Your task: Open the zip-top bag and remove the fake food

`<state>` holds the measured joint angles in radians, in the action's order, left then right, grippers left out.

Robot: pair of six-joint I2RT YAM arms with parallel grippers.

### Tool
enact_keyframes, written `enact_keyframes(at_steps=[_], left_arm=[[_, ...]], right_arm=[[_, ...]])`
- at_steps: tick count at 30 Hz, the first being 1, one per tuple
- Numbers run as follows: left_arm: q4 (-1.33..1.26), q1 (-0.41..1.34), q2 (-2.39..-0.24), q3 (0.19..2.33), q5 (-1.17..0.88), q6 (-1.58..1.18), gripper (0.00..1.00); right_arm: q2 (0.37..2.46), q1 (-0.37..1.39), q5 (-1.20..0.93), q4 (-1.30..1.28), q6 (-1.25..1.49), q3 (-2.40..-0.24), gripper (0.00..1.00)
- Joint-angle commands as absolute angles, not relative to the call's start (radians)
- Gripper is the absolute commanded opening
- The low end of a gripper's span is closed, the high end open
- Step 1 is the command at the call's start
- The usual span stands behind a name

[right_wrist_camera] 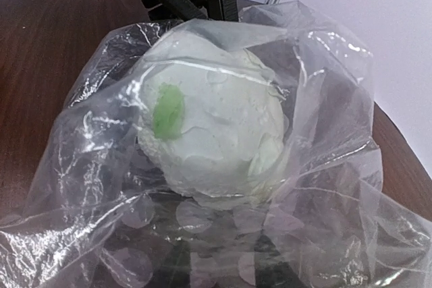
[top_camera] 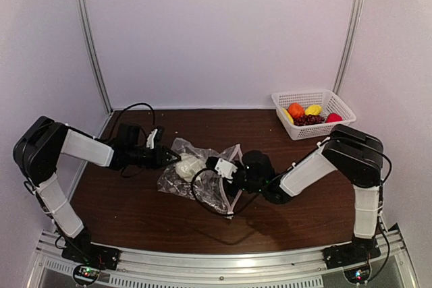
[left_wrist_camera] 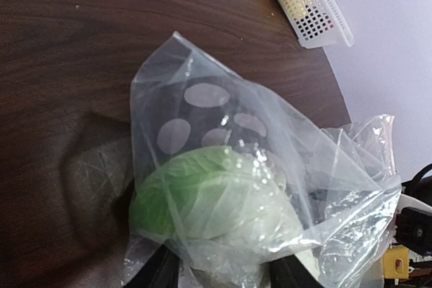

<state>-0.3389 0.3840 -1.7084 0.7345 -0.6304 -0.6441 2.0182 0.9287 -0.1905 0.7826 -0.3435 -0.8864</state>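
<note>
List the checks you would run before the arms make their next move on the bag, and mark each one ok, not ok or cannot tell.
1. Is the bag emptied? Not ok: a white-and-green toy food lies inside it.
2. Is the mouth of the bag open? Cannot tell: crumpled plastic hides it.
3. Is the left gripper at the bag? Ok, at its left end. Whether it grips: cannot tell.
4. Is the right gripper at the bag? Ok, at its right side. Grip: cannot tell.
5. Is the basket out of the way? Ok: it stands at the back right, with toy pieces in it.
</note>
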Motion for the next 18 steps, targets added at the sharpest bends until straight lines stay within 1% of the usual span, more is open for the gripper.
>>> enact_keyframes(at_steps=[1,3,6,10,11,13,16,18], left_arm=[[-0.370,0.426,-1.765,0.765,-0.663,-0.628,0.40],[-0.380,0.444,-1.779,0.766,-0.679,-0.630,0.32],[-0.376,0.463,-1.785,0.764,-0.682,-0.631,0.17],[-0.361,0.481,-1.787,0.760,-0.712,-0.623,0.05],[-0.365,0.482,-1.787,0.756,-0.722,-0.626,0.03],[-0.360,0.482,-1.789,0.753,-0.741,-0.628,0.00],[-0.342,0.482,-1.793,0.757,-0.768,-0.630,0.00],[-0.336,0.484,-1.797,0.760,-0.786,-0.636,0.00]], right_arm=[[2.048,0.945,-0.215,0.791,-0.401,-0.908,0.27],[2.057,0.955,-0.204,0.783,-0.426,-0.914,0.25],[2.065,0.973,-0.177,0.789,-0.455,-0.915,0.25],[2.066,0.987,-0.114,0.816,-0.482,-0.908,0.28],[2.067,0.990,-0.106,0.824,-0.485,-0.904,0.31],[2.063,1.006,-0.066,0.853,-0.505,-0.885,0.46],[2.052,1.029,-0.006,0.913,-0.546,-0.850,0.56],[2.052,1.032,0.018,0.928,-0.548,-0.845,0.58]])
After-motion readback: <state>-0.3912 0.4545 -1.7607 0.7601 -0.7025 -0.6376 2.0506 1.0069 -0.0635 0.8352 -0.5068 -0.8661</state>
